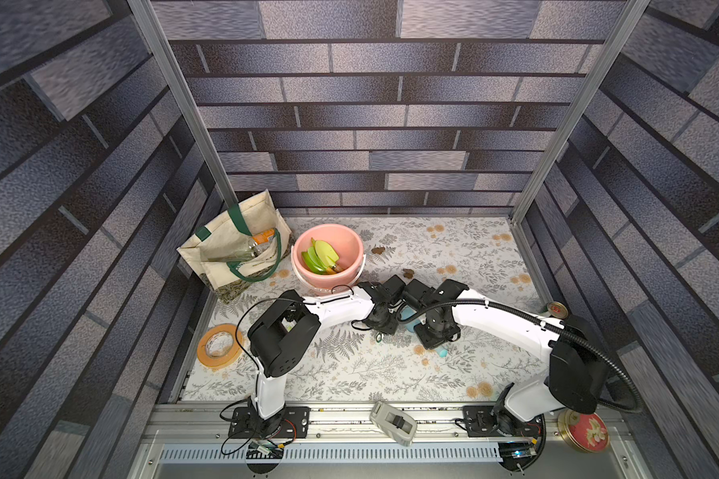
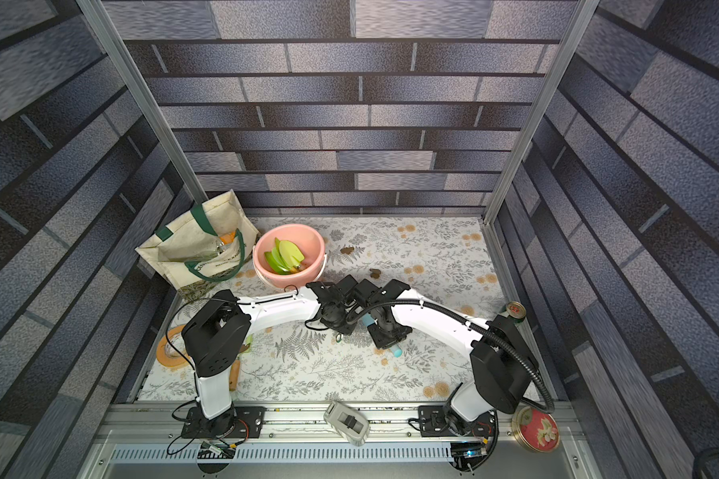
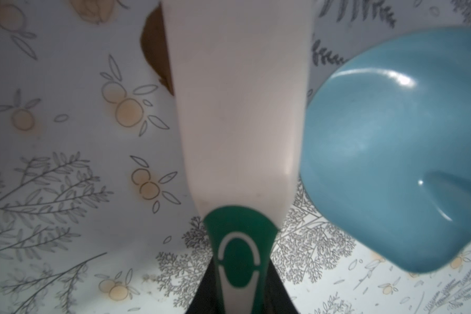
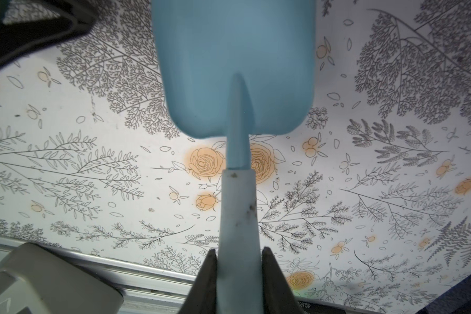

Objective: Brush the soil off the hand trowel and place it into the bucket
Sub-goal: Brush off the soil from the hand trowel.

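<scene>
So the hand trowel point(image 4: 237, 68) is a light blue one: smooth, slightly glossy blade with rounded shoulders, a narrow neck running into a paler blue handle point(image 4: 238, 212) with a few little brown specks on it. The right gripper point(image 4: 239, 252) has its jaws pinched tight on that handle, blade sticking out in front, held just above the mat around the middle of the table, so not in the bucket point(image 1: 351, 244) yet. The left gripper point(image 3: 241, 282) is clamped on a white tool point(image 3: 239, 108) with a green grip, right beside the blade. Can't tell if the two touch.

The bucket sits at the back left with some green trowels point(image 1: 318, 257) in it. Two blobs of soil point(image 1: 377, 250) lie on the mat to its right.

The surface is a white mat point(image 1: 432, 373) printed with grey ferns and orange-tan flowers. A cream tote bag point(image 1: 225, 249) stands in the back left corner, and there's a tape roll point(image 1: 220, 344) at the left edge. The walls point(image 1: 370, 83) are a grey-purple brick print on aluminium posts.
</scene>
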`<state>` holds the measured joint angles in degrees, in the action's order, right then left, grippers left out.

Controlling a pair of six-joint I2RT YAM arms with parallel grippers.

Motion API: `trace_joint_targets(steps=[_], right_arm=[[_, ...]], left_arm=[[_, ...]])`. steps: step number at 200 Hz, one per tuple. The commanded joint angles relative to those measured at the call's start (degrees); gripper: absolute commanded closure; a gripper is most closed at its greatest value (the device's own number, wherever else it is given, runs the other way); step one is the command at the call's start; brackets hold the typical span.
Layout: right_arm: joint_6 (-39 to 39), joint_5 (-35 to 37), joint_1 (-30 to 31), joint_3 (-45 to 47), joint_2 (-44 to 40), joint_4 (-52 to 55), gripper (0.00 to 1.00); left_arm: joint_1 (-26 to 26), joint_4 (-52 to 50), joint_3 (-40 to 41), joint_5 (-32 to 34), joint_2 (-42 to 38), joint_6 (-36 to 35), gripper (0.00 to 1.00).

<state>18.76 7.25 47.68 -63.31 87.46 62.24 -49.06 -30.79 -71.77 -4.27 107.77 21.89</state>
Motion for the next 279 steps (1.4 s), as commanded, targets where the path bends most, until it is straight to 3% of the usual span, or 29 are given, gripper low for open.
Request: trace_joint_targets(steps=[1,44,107,279], right_arm=[[1.3,0.5,0.2,0.7,-1.6,-0.4,0.91],[0.5,1.3,0.3,0.0,-1.1,-1.4,0.91],[-0.9,2.3,0.2,-1.3,-1.8,-0.5,0.91],[-1.5,1.2,0.2,0.5,-4.8,-4.6,0.92]], left_arm=[[0.7,0.9,1.6,2.7,-5.7,0.1,1.00],[-0.7,0.6,5.6,-4.0,-12.5,-1.3,1.00],[-6.0,-0.1,6.1,-11.0,-9.7,0.4,1.00],[-8.2,-4.9,-2.5,-16.9,-3.0,-4.5,1.00]])
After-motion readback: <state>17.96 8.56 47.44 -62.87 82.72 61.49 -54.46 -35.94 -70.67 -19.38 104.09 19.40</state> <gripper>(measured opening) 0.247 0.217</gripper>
